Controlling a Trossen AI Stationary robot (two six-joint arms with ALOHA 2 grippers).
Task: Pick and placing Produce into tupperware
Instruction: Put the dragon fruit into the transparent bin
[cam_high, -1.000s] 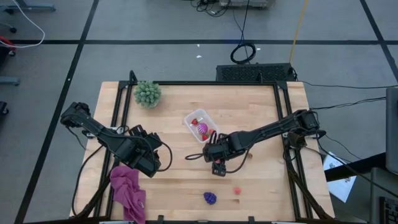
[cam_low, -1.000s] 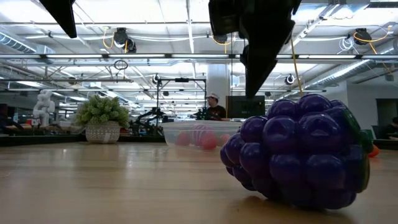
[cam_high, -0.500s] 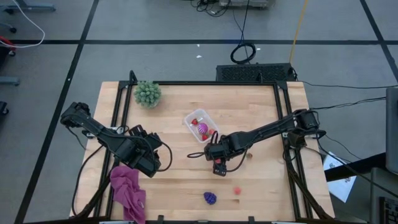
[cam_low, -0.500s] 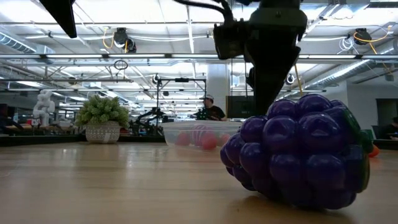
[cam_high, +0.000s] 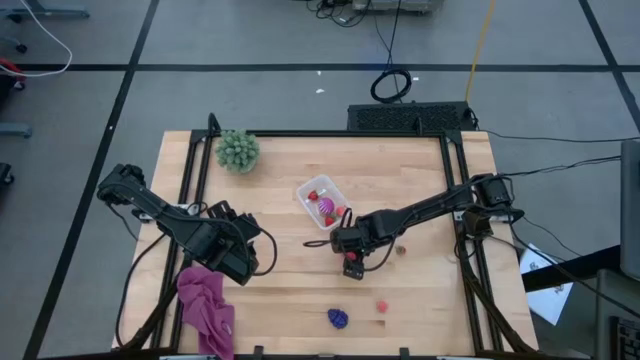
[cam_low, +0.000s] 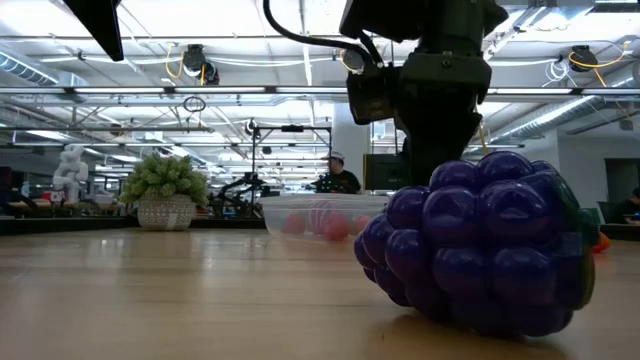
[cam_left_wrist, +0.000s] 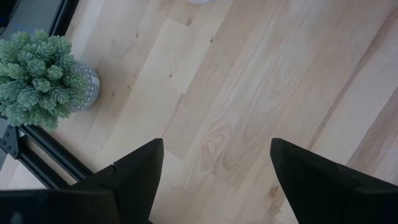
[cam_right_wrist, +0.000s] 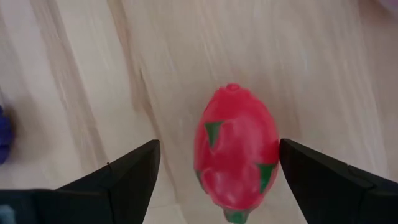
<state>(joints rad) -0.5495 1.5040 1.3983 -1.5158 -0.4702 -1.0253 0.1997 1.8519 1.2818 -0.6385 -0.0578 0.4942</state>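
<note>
Where tupperware (cam_high: 322, 200) sits, produce (cam_high: 327, 209) fills it.

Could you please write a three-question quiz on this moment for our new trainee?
1. True or false: the right gripper is shut on the red fruit.
2. Which piece lies nearest the table's front edge? A. purple grapes B. spiky plant C. tupperware
3. Fill in: the left gripper is ____ over bare wood.

Key: 1. False; its fingers stand open either side of the fruit. 2. A. 3. open.
</note>
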